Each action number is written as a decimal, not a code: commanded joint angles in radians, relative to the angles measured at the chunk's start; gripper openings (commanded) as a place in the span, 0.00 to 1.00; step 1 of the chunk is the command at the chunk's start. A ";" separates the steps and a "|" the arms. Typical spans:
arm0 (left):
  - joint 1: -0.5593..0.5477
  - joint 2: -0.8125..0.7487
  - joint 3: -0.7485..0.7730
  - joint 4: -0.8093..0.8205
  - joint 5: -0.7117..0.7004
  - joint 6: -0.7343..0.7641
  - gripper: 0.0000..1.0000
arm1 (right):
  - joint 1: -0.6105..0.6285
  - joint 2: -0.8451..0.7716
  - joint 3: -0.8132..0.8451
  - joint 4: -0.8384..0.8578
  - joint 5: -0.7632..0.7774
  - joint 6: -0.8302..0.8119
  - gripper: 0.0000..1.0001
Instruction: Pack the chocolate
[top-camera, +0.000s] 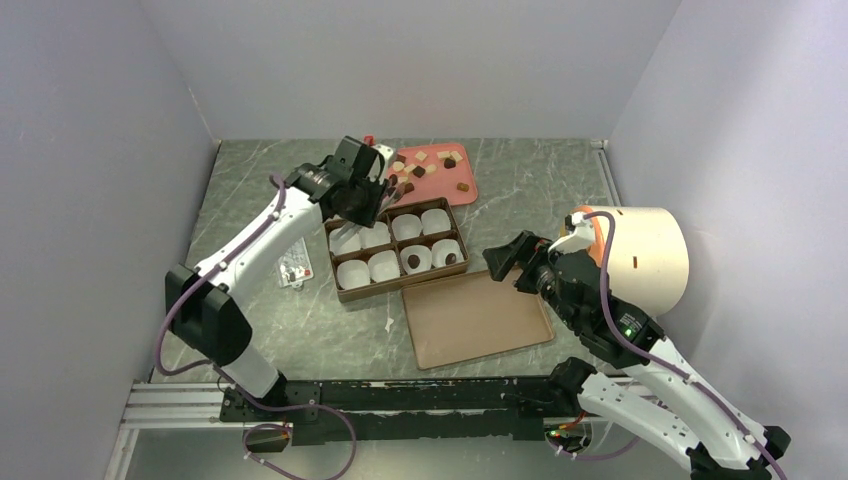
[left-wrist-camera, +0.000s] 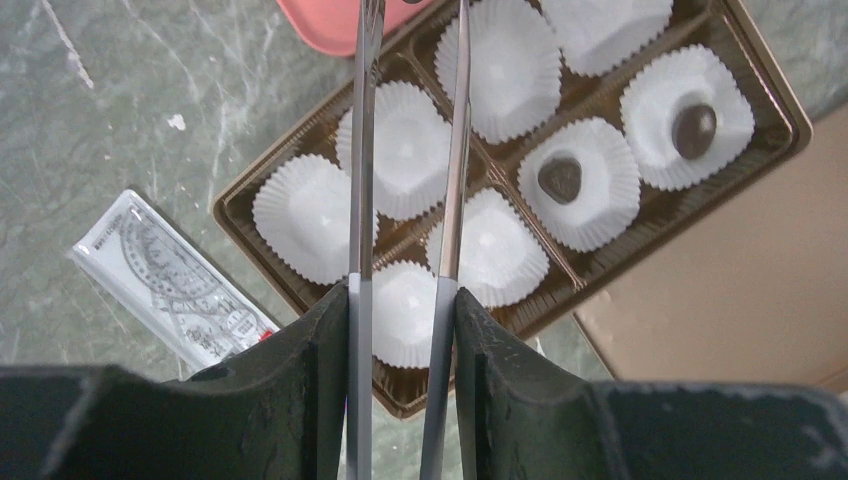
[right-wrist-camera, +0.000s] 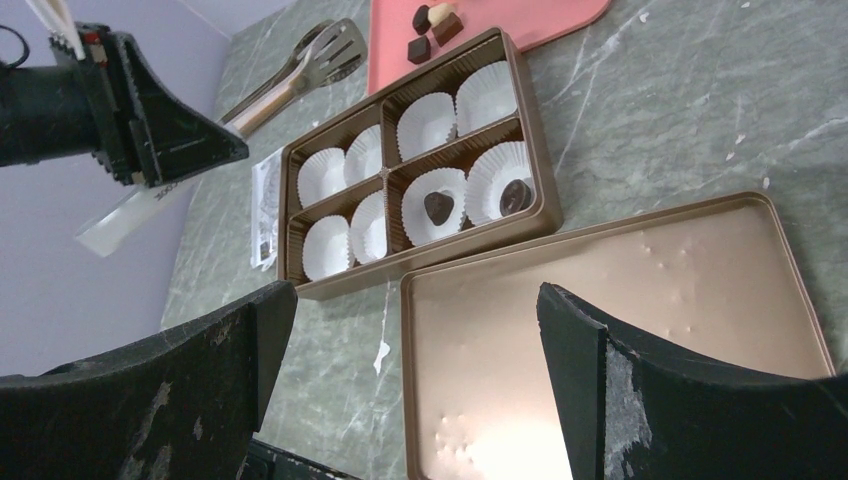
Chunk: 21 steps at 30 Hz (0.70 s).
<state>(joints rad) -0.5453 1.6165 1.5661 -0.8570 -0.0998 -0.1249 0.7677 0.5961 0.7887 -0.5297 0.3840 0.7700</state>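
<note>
Several small chocolate chunks (top-camera: 435, 165) lie on the flat pink tray (top-camera: 465, 188) at the back. Two dark chocolates (left-wrist-camera: 560, 178) (left-wrist-camera: 693, 130) sit in white paper cups in the brown compartment box (top-camera: 336, 288); the other cups are empty. My left gripper (top-camera: 362, 188) is shut on metal tongs (left-wrist-camera: 360, 150), whose blades reach over the box toward the pink tray. The tong tips are out of the left wrist view. My right gripper (top-camera: 505, 262) is open and empty, to the right of the box, above the back edge of the brown lid (top-camera: 475, 320).
A clear packet with a protractor (top-camera: 295, 268) lies left of the box. A large white cylinder (top-camera: 650, 255) stands at the right beside the right arm. Grey walls close in the table on three sides.
</note>
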 joint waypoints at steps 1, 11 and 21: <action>-0.016 -0.102 -0.030 -0.015 0.007 -0.015 0.23 | -0.002 0.008 0.018 0.030 0.003 -0.016 0.96; -0.046 -0.222 -0.089 -0.126 0.005 -0.014 0.24 | -0.002 0.004 0.011 0.025 -0.001 -0.010 0.96; -0.055 -0.322 -0.192 -0.169 0.066 -0.038 0.24 | -0.002 0.016 0.001 0.044 -0.021 0.005 0.96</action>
<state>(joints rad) -0.5941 1.3445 1.4178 -1.0187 -0.0666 -0.1421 0.7677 0.6220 0.7887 -0.5293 0.3759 0.7689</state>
